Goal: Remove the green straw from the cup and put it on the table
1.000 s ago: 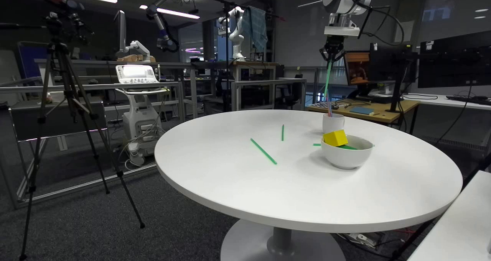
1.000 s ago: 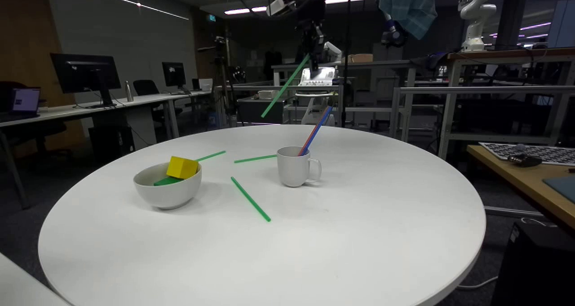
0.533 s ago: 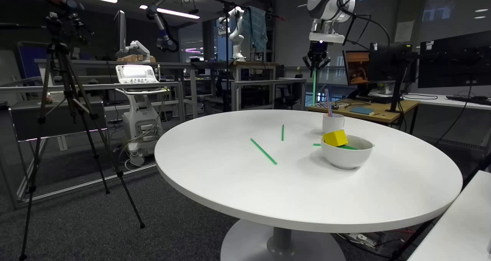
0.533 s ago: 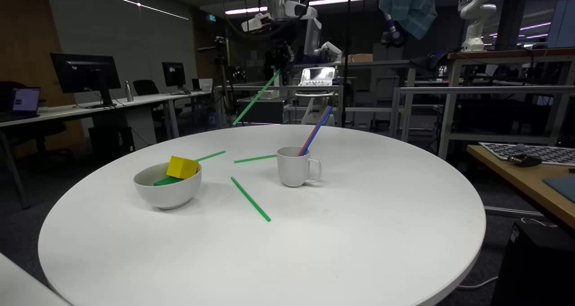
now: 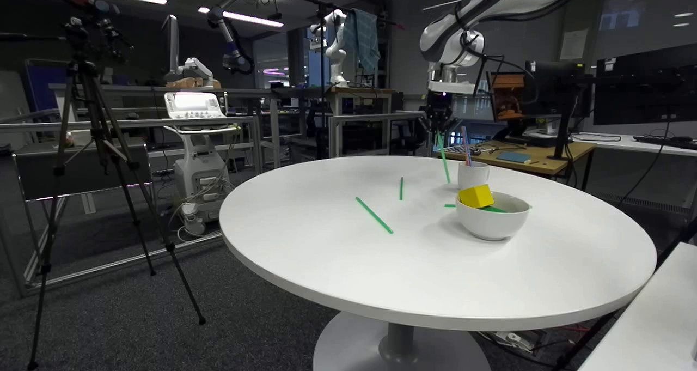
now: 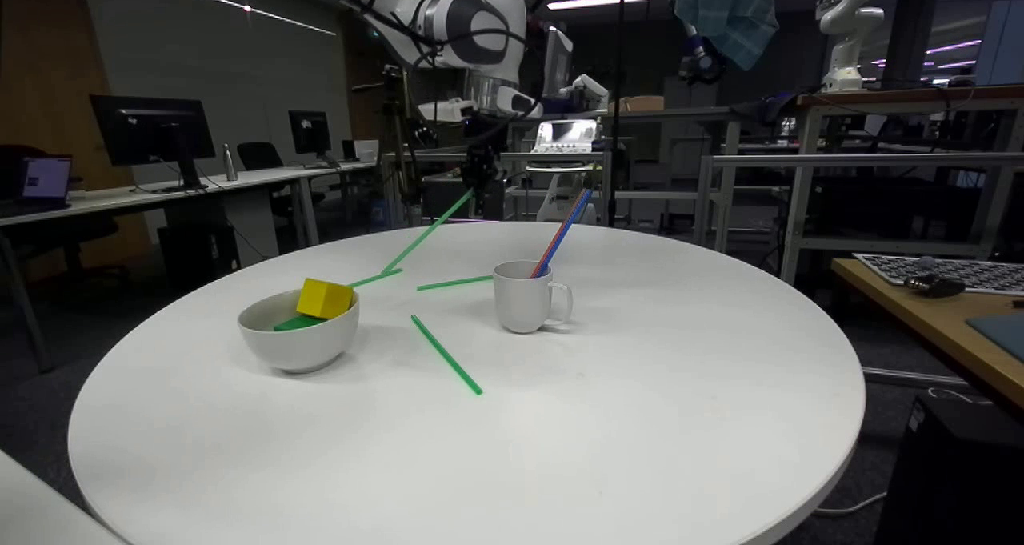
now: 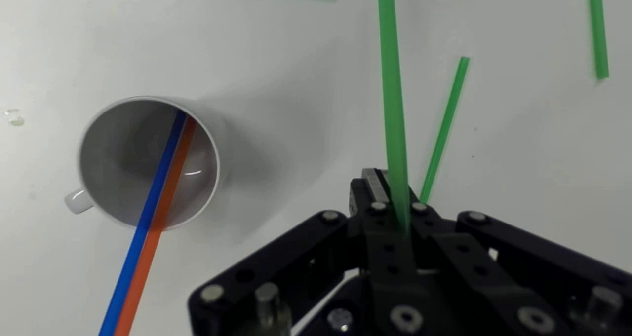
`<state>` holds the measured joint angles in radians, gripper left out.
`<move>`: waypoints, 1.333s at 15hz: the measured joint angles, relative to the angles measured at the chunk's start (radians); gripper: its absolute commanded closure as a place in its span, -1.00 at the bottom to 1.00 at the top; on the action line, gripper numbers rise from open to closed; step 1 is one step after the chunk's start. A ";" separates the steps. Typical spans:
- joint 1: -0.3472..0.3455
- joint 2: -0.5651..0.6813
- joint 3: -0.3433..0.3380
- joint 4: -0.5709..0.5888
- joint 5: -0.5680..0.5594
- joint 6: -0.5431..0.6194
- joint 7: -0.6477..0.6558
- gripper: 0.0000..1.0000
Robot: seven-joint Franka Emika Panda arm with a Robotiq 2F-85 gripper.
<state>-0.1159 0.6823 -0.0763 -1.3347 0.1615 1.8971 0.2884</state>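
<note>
- Green, thin, straight drinking straw [image 6: 428, 233]: where's it at, and which way does it point?

- Out of the white loop-handled cup [image 6: 516, 305] and held by the black two-fingered tool [image 5: 438, 128], which is clenched around it near its top end.

- So straight up and down?

- Nah, tilted. Long axis runs from the tool down toward the round white desk [image 6: 640, 417]. It's steep in an exterior view, low end [image 5: 448, 178] showing near the cup, and a proper diagonal in an exterior view, low end aimed toward the side with the wide white bowl [image 6: 298, 351] and its yellow block [image 6: 324, 298].

- Is that end touching the desk?

- Can't tell tbh. In an exterior view it visually meets a flat-lying green straw [image 6: 364, 282] beyond the bowl, but I can't call contact there either.

- What about the wrist view?

- Straw goes from the tool up past the top edge, so the low end's cut off. Cup's off to the side, a blue straw [image 7: 147, 210] and an orange straw [image 7: 141, 277] leaning together in it.

- Any other straws around?

- Yeah, in an exterior view a near green straw [image 6: 446, 354] lies between bowl and cup, and a far green straw [image 6: 452, 283] lies flat on the desk behind that.
</note>
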 measured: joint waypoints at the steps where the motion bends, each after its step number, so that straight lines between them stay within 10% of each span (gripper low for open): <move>1: 0.000 0.015 0.002 0.009 0.000 -0.009 -0.009 1.00; 2: 0.000 0.028 0.003 0.017 0.000 -0.017 -0.016 0.48; 13: -0.005 0.052 0.004 0.068 0.000 -0.067 -0.036 -0.98; 20: -0.021 0.009 0.002 0.076 0.001 -0.067 -0.065 -1.00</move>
<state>-0.1367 0.6912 -0.0739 -1.2592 0.1624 1.8298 0.2236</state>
